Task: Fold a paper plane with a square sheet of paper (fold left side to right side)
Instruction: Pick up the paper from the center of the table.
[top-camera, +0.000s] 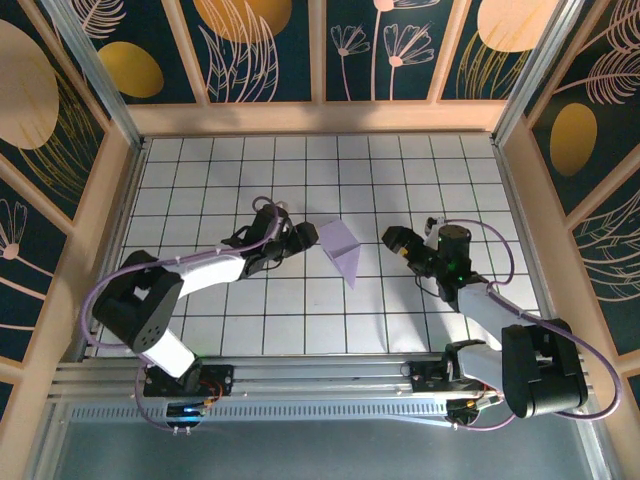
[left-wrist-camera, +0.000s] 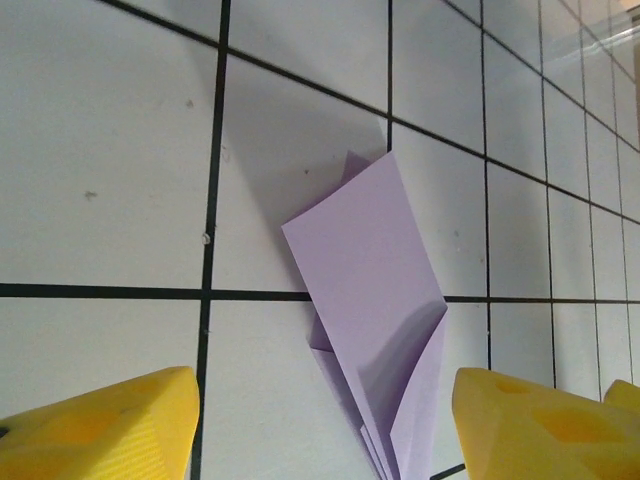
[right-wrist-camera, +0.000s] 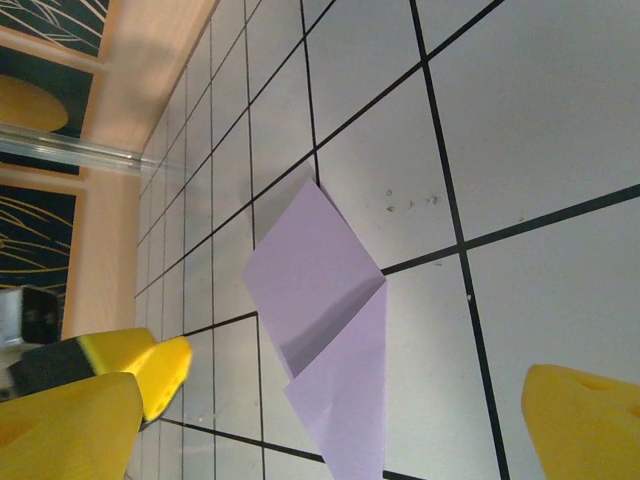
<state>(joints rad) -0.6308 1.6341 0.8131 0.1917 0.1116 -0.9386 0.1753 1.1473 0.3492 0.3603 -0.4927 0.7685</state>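
In the middle of the top view, the lavender sheet of paper (top-camera: 340, 250) lay folded into a narrow pointed shape on the white gridded table (top-camera: 250, 320), its layers loosely parted. The left gripper (top-camera: 303, 236) sat just left of it, its 2 yellow fingers (left-wrist-camera: 100, 425) spread wide and holding nothing. The right gripper (top-camera: 392, 238), to the right of centre, also gaped empty, apart from the sheet.

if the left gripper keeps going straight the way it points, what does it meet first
Most likely the folded sheet of paper, which lies on the table right ahead of the left gripper, in line with the gap between its open fingers. How near is unclear.
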